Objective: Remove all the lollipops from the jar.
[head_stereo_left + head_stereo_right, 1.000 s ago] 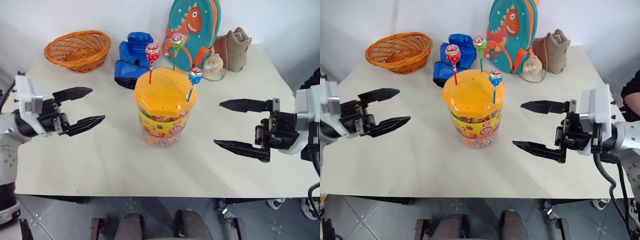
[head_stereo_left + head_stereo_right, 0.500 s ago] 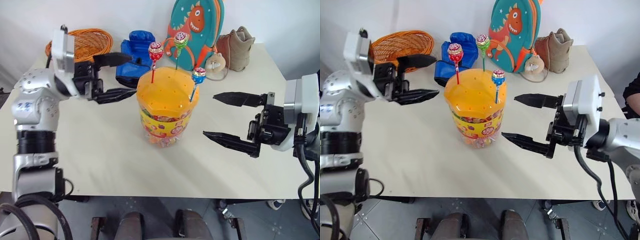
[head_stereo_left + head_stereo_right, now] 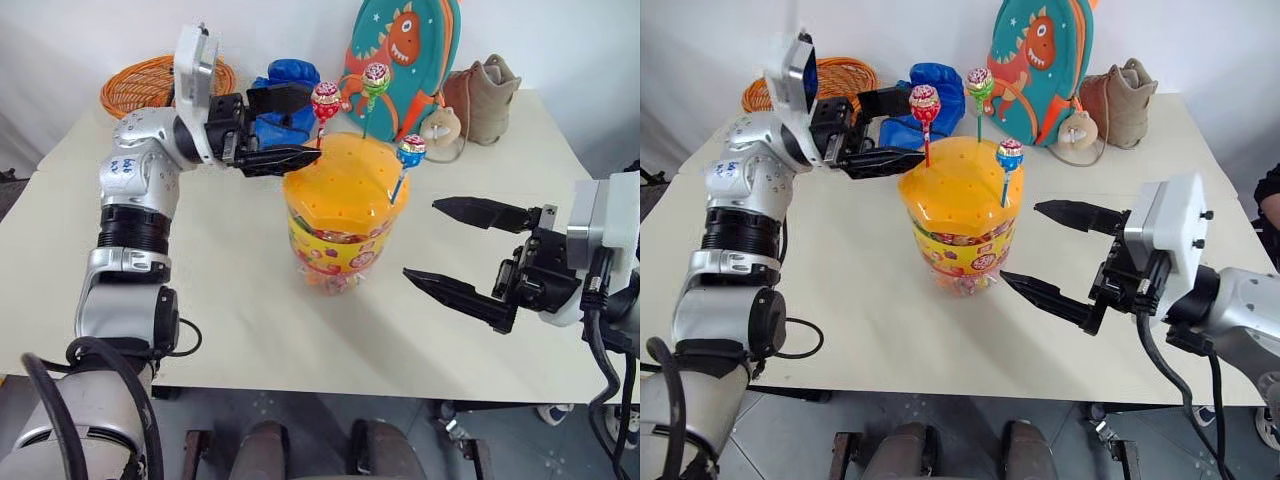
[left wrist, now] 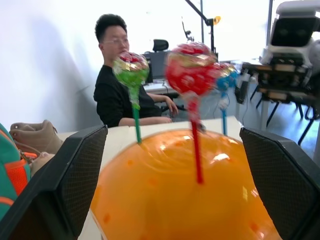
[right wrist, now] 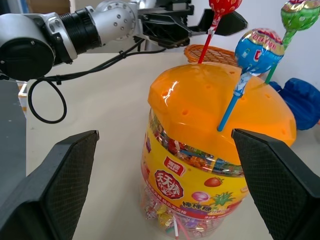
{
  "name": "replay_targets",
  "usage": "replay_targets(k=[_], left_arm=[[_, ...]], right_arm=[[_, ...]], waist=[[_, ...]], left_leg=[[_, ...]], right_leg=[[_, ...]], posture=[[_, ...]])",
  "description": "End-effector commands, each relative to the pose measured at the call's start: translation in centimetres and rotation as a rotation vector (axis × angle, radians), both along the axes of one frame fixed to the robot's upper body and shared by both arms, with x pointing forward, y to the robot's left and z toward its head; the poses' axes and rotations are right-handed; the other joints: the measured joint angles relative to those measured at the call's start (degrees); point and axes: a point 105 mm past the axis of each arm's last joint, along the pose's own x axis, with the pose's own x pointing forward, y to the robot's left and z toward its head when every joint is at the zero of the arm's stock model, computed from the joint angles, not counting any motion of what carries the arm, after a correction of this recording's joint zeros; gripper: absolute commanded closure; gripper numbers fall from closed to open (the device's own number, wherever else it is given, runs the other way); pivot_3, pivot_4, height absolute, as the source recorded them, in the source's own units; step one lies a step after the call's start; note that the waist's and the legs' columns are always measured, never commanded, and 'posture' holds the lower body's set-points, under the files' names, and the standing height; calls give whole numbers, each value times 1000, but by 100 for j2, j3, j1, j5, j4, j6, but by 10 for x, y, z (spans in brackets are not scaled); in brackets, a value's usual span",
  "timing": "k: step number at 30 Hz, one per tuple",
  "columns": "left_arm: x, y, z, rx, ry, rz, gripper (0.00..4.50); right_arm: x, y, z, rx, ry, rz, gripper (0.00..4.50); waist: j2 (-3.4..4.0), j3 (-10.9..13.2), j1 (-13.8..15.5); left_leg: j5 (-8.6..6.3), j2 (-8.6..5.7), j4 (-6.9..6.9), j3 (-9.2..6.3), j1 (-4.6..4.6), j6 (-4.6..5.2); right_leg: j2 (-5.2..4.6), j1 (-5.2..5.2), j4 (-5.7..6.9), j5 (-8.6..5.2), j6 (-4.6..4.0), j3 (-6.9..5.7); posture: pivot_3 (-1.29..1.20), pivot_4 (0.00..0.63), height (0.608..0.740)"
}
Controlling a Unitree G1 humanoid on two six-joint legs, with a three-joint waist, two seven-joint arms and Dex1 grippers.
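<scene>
Matte white table [image 3: 230, 300], clear jar [image 3: 335, 245], swirly round lollipops [image 3: 326, 101], both jaws apart.

Two head views look forward and down from above the near table [image 3: 230, 330] edge, taking in the whole tabletop, both arms and the jar [image 3: 340, 225] at centre; they share almost the same scene, slightly offset sideways. Left wrist view sits close to the jar's orange lid [image 4: 185, 195], looking level across it past the lollipops [image 4: 192, 75] toward a seated person [image 4: 120, 95] in the room. Right wrist view looks from the other side, near, at the jar's label and the left gripper [image 5: 200, 25] beyond
</scene>
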Motion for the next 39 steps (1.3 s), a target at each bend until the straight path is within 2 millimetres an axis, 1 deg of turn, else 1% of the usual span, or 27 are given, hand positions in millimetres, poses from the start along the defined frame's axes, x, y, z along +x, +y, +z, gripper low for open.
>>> replay_targets(k=[1,4,5,7,9,16,17,20,26,30,32,35,39], left_arm=[[-3,-2,13,-13,-27,-33,182],[-4,-2,11,8,-8,-56,781],[-4,-3,10,19,-8,-55,1152],[-5,-4,9,29,-6,-69,1730],[-5,-8,10,29,-7,-73,2205],[-6,-10,15,36,-2,-69,4293],[-6,-10,14,46,3,-65,4471],[-12,-9,20,28,1,-83,4471],[-21,-8,34,-14,-16,-89,4471],[-27,-4,51,-56,-42,-53,4471],[-26,2,56,-62,-48,5,4471],[-23,16,62,-80,-52,123,4471],[-19,40,57,-54,-8,321,4471]], right_arm=[[-6,-1,10,1,-57,-17,11],[-5,-2,10,0,-57,-31,0],[-5,-1,10,0,-56,-33,0],[-5,-1,10,1,-59,-38,0],[-4,-1,12,0,-63,-41,0],[-1,-1,16,1,-70,-42,0],[-1,-1,17,2,-71,-42,0],[2,-3,18,6,-73,-43,0],[5,-8,27,33,-85,-52,0],[-1,-6,32,45,-79,16,0],[-4,-4,30,34,-59,50,0],[-7,-3,22,1,-23,94,0],[-8,-1,13,-26,9,151,0]], waist=[[0,0,-15],[0,0,-16],[0,0,-14],[-1,1,-8],[-2,1,-7],[-3,2,0],[-3,2,1],[-4,2,-2],[-5,3,-6],[-6,4,-9],[-5,4,-11],[-5,4,-24],[-5,4,-37]], left_leg=[[0,0,0,0,0,0],[0,1,-1,0,1,0],[0,1,-1,0,0,0],[0,1,0,0,0,0],[0,1,0,-1,-1,0],[-2,-1,6,-2,-3,3],[-2,-1,7,-2,-3,4],[-2,-1,7,-4,-4,4],[-3,-1,8,-4,-6,5],[-3,-1,11,-6,-6,5],[-3,0,10,-7,-6,5],[-3,1,9,-7,-4,5],[-3,1,8,-7,-1,5]], right_leg=[[0,0,0,0,0,0],[1,0,1,0,0,0],[1,0,0,0,0,0],[0,0,1,0,0,0],[0,0,1,0,0,0],[-1,1,0,2,3,0],[-1,1,0,2,3,0],[-1,1,0,2,3,0],[-1,1,-3,2,4,0],[-1,1,-1,2,4,1],[-1,1,-1,2,4,1],[0,1,0,2,4,1],[-1,1,4,2,4,6]], posture=[[0,150,740],[0,150,740],[0,150,740],[0,150,740],[0,150,740],[0,150,740],[0,150,740],[0,150,740],[0,150,740],[0,150,740],[0,150,740],[0,150,740],[0,150,740]])
